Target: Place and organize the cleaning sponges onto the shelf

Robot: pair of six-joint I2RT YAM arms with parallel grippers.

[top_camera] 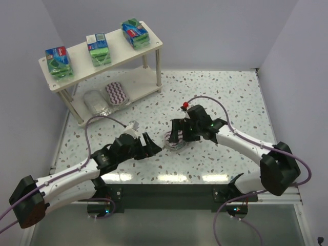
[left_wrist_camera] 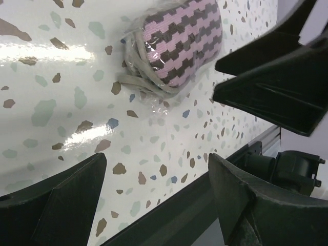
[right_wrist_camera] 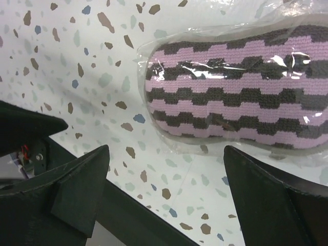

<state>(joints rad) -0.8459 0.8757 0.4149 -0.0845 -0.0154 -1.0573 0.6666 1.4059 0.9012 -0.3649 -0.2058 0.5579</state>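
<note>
On the table, well in front of the shelf, the left hand gapes wide and empty, facing a purple-striped oval pad. The pad lies flat, long axis running finger to finger beneath the right hand, likewise spread wide.

pad: pink-and-dark wavy stripes | packs: green-blue | shelf: cream | table: speckled white
</note>
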